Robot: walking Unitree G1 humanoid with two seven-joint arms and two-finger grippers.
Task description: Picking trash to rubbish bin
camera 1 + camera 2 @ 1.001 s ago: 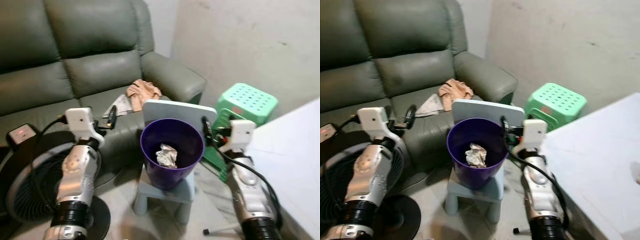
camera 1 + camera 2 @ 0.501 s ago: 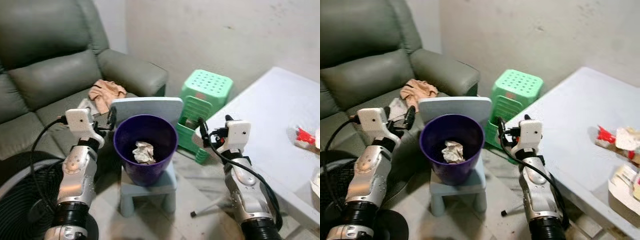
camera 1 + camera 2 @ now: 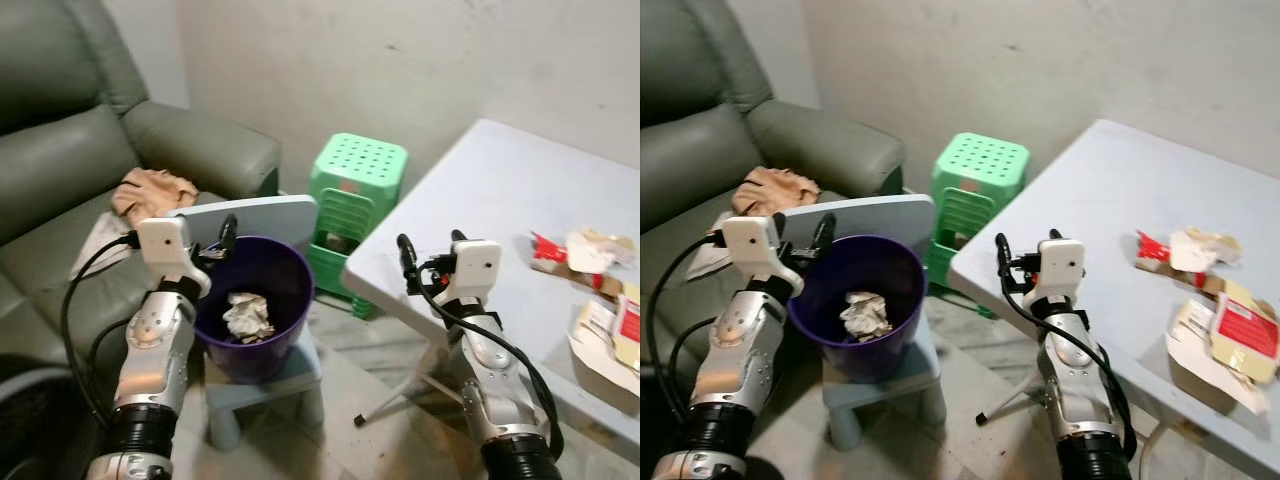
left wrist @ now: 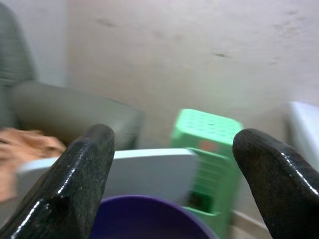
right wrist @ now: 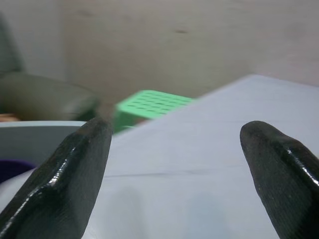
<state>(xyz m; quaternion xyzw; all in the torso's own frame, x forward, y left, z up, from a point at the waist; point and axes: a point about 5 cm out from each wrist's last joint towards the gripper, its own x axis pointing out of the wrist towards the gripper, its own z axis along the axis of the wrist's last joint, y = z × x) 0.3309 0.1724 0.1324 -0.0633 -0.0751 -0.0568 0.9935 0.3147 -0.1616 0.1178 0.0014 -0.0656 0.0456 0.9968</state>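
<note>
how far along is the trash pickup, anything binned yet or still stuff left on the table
One crumpled paper wad already lies in the purple bin. Nothing is in hand: the left gripper sits open beside the bin's rim, and the right gripper is open and empty above the white table edge. Left: wrappers and cardboard scraps at the table's far right.

Head stereo downward (wrists forward) — overlapping.

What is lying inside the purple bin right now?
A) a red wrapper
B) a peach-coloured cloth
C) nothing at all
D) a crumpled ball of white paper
D: a crumpled ball of white paper lies at the bottom of the purple bin, which stands on a small pale blue chair.
</note>
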